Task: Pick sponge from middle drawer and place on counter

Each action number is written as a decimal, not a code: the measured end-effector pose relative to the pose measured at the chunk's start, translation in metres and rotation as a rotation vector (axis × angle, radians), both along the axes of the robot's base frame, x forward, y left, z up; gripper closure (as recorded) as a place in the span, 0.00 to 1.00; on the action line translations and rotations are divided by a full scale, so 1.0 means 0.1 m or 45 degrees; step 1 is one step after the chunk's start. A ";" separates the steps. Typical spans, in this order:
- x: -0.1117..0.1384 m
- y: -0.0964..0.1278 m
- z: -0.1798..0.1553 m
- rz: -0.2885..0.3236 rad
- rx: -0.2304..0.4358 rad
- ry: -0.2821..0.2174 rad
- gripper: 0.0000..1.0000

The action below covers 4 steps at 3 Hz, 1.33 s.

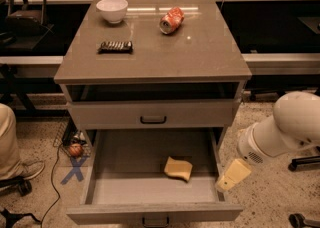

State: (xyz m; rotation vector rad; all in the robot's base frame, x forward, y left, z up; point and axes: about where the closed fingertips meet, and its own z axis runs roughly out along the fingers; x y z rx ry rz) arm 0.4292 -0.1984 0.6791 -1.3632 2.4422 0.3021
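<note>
The pale-yellow sponge (178, 168) lies slightly curled on the grey floor of the open middle drawer (105, 192), right of centre. My gripper (231, 175) hangs at the end of the white arm (282, 129), just outside the drawer's right wall and to the right of the sponge, not touching it. The glossy grey-brown counter (200, 52) tops the cabinet above.
On the counter stand a white bowl (112, 9), a crushed orange-red can (171, 20) and a dark snack bar (116, 46). A shallower shut drawer front with a black handle (153, 119) sits above the open drawer. A person's leg (12, 147) is at the left.
</note>
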 end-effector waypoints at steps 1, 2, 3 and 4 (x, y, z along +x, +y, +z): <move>0.28 0.01 -0.71 -0.018 0.087 0.002 0.00; 0.28 0.01 -0.71 -0.018 0.087 0.002 0.00; 0.41 0.08 -0.87 -0.007 0.051 -0.059 0.00; 0.75 0.29 -1.17 0.049 0.008 -0.164 0.00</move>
